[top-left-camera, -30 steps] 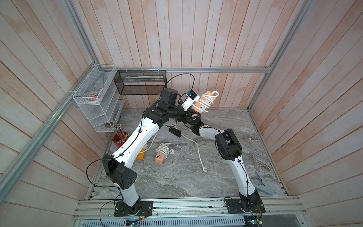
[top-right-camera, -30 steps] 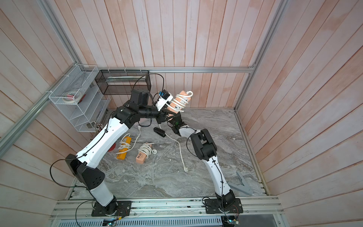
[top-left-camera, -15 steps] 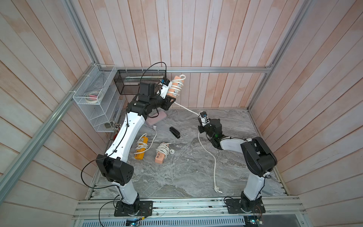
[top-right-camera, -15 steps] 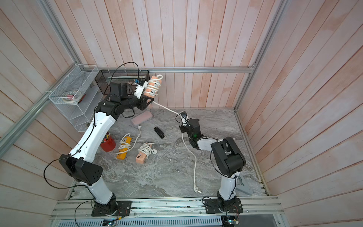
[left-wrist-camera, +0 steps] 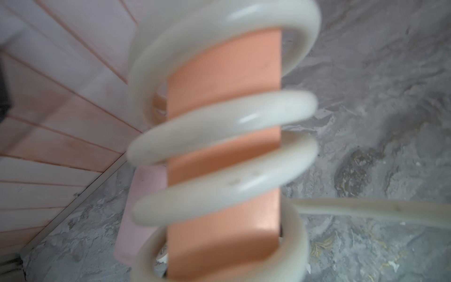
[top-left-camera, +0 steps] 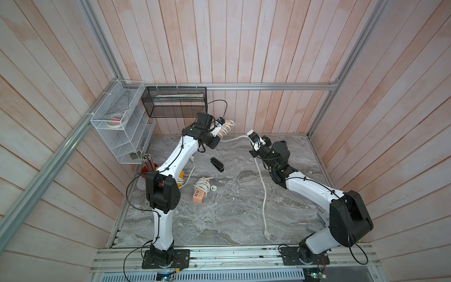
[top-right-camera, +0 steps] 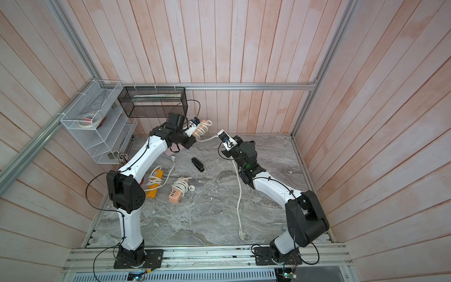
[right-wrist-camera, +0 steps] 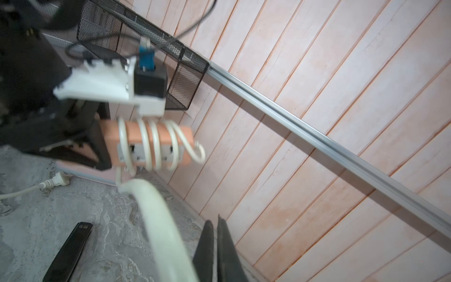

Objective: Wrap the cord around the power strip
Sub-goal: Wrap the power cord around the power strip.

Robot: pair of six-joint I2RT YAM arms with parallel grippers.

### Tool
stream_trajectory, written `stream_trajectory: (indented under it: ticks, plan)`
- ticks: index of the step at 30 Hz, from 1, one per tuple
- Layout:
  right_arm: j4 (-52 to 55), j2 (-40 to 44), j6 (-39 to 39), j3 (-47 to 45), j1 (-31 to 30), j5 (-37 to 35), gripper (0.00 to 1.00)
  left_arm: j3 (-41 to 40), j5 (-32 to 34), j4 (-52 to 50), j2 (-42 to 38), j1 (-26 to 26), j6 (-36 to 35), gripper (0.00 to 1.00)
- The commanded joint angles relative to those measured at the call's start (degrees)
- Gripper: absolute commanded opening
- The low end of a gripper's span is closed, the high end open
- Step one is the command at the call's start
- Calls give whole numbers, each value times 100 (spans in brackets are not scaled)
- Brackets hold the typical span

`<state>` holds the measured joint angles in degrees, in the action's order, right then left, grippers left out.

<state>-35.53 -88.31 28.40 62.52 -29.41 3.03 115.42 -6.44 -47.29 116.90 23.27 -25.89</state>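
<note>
- Left arm (top-left-camera: 175, 156): white shells, black joints; thin black cable loops behind the left gripper (top-left-camera: 219, 130).
- Right arm (top-left-camera: 314, 193): same colours; green light behind its wrist.

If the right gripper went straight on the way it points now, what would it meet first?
Probably the wooden back wall: in the right wrist view the shut right gripper aims at bare boards just beside the raised power strip, not at it. Depth is unclear.

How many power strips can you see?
3: a held strip in the air, a yellow strip and a peach strip lying on the table. More may be hidden.
</note>
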Motion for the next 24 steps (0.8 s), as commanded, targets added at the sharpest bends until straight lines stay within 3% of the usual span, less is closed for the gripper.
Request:
stream_trajectory:
  ticks: [1, 4, 8, 14, 17, 24]
  plan:
    - [108, -197, -198, 802, 280, 663, 0, -256, -665, -273, -213, 304, -977, 0]
    - [703, -664, -355, 1623, 576, 979, 0, -591, -1315, -490, -458, 495, -1406, 0]
    - [1722, -1446, -717, 2799, 968, 1995, 0, -1164, -2500, -641, -976, 828, -2002, 0]
    - [3015, -2922, -1447, 4436, 1315, 3556, 0, -951, -4067, -668, -1401, 1328, -1808, 0]
    - [2346, -3204, -2126, 4079, 1299, 3663, 0, -952, -4287, -78, -1783, 1330, -1395, 0]
    - [-2, -3229, -3665, 2378, 1076, 3153, 21, -964, -3859, 906, -2136, 1312, -604, 0]
